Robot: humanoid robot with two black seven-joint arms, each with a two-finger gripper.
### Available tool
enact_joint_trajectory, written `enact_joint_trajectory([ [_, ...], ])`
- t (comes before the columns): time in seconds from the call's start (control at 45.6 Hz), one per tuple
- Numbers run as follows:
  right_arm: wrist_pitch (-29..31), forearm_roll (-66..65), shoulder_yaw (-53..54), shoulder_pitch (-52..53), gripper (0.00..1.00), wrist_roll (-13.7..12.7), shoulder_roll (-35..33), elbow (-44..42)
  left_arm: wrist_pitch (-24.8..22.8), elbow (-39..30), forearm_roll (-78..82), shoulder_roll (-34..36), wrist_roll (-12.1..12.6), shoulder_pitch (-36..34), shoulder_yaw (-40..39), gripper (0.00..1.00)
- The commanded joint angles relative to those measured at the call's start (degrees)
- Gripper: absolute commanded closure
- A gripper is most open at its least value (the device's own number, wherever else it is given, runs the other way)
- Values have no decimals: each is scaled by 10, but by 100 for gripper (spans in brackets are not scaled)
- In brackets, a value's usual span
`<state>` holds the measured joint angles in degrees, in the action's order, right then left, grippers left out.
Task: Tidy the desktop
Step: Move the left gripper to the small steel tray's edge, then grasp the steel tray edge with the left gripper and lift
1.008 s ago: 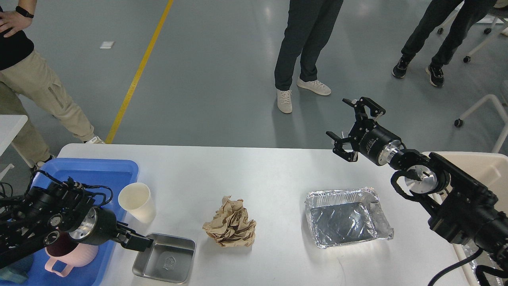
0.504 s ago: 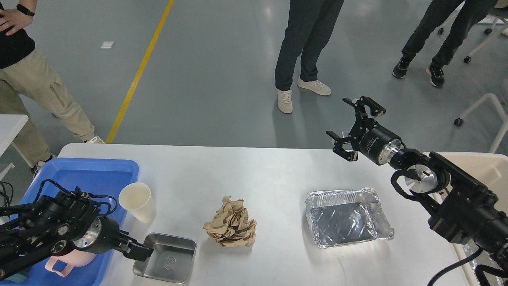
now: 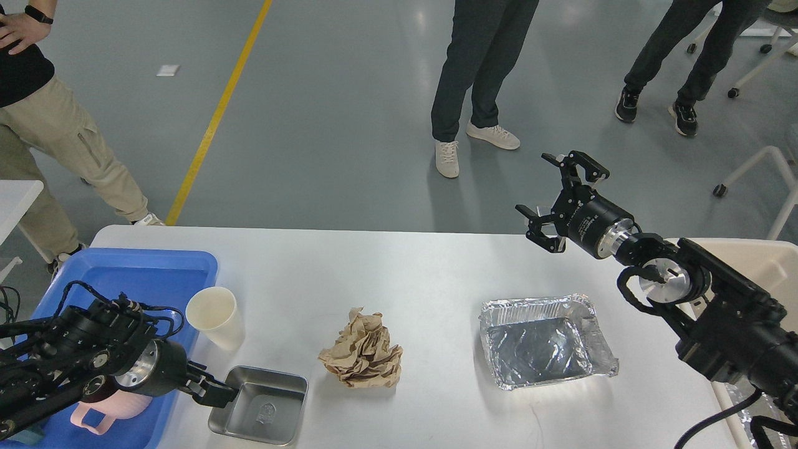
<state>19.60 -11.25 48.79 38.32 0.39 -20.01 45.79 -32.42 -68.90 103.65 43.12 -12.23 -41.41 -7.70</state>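
Note:
The white desktop (image 3: 405, 274) carries a white paper cup (image 3: 215, 315), a small steel tray (image 3: 265, 408), a crumpled ball of brown paper (image 3: 363, 352) and an empty foil tray (image 3: 542, 340). My left gripper (image 3: 215, 394) sits low at the steel tray's left rim. Its dark fingers touch or nearly touch the rim, and I cannot make out whether they grip it. My right gripper (image 3: 555, 196) hangs open and empty in the air above the desktop's far right edge, beyond the foil tray.
A blue plastic tray (image 3: 143, 274) at the left holds a pink mug (image 3: 106, 411), partly hidden by my left arm. A beige bin (image 3: 760, 262) stands at the right end. Three people stand on the floor beyond the table.
My left gripper has dropped slightly at the steel tray's left rim. The right gripper has shifted only slightly.

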Motion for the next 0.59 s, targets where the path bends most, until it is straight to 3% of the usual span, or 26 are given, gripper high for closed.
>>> enact_joint_trajectory([
  [0.0,0,0,0,0,0,0,0,0,6,9,4,-5,-8,1,1,22],
  [0.285,0,0,2,1,0,6,0,0,13,33,4,-19,-10,1,1,24],
  [0.482,0,0,2,1,0,6,0,0,15,37,4,-29,-10,0,1,42],
  [0.57,0,0,2,1,0,6,0,0,15,39,5,-28,-13,0,1,59],
])
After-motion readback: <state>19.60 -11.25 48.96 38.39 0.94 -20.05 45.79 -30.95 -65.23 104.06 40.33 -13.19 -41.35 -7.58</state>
